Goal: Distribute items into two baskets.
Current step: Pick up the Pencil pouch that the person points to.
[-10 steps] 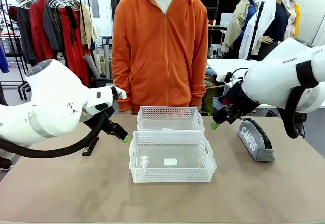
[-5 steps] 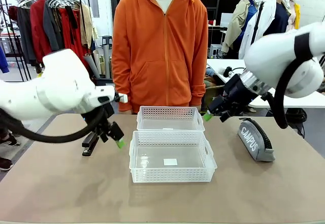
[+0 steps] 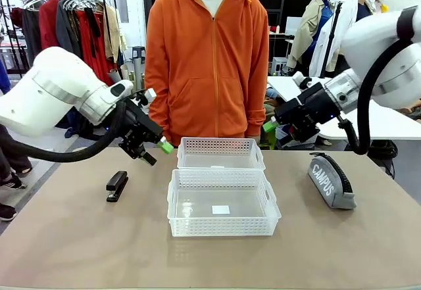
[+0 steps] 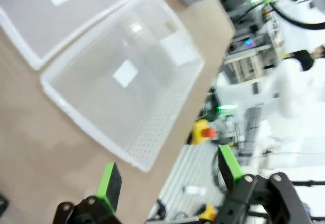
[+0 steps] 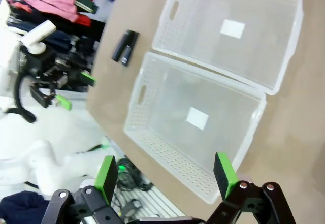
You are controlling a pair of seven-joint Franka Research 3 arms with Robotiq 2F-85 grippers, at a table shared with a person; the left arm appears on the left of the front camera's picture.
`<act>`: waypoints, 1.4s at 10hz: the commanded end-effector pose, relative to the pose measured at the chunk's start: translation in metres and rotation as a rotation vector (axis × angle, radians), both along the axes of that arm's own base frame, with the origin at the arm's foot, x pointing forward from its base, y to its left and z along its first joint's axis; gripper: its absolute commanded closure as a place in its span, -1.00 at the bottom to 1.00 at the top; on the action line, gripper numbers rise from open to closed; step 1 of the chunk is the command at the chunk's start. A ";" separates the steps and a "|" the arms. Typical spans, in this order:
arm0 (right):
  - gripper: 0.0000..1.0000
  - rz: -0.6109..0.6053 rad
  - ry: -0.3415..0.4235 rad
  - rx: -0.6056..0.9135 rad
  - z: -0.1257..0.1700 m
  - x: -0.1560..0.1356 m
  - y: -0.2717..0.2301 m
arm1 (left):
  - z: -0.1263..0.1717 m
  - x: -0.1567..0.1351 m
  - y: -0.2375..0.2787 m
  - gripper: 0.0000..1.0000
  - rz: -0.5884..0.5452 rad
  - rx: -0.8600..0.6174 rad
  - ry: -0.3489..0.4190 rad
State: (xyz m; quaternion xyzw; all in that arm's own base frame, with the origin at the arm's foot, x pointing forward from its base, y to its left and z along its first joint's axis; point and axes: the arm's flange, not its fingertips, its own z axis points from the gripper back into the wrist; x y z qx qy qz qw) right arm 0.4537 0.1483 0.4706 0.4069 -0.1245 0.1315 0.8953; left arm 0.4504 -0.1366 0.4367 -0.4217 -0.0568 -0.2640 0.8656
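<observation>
Nearest me on the bench [image 3: 79,250] sits the larger basket [image 3: 223,204], empty but for a white label [image 3: 221,209] on its floor. The stapler [image 3: 117,186] lies on the bench to its left, apart from it. The CAMPUS pouch [image 3: 331,181] lies to its right, well clear of both baskets. The smaller basket [image 3: 220,153] sits right against the larger one's far side. My left hand [image 3: 156,152] hovers above the bench just off the smaller basket's left end, fingers spread wide and holding nothing. My right hand [image 3: 273,123] hangs higher, off its right end, also spread and holding nothing. A person [image 3: 207,60] in an orange hoodie stands at the far edge.
</observation>
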 end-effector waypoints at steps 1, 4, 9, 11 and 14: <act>-1.00 -0.013 0.001 0.144 -0.003 0.010 -0.013 | -0.006 0.001 0.012 -1.00 0.075 -0.189 0.098; -1.00 -0.013 -0.002 0.297 0.001 0.009 -0.019 | 0.001 -0.014 0.026 -1.00 0.109 -0.322 0.138; -1.00 -0.035 0.026 0.251 0.006 0.007 -0.022 | -0.002 -0.001 0.023 -1.00 0.090 -0.247 0.140; -1.00 0.004 0.076 0.378 0.006 0.011 -0.023 | 0.004 0.000 0.027 -1.00 0.097 -0.300 0.270; -1.00 0.030 0.174 0.586 0.019 0.012 -0.029 | 0.029 0.006 0.037 -1.00 0.229 -0.385 0.449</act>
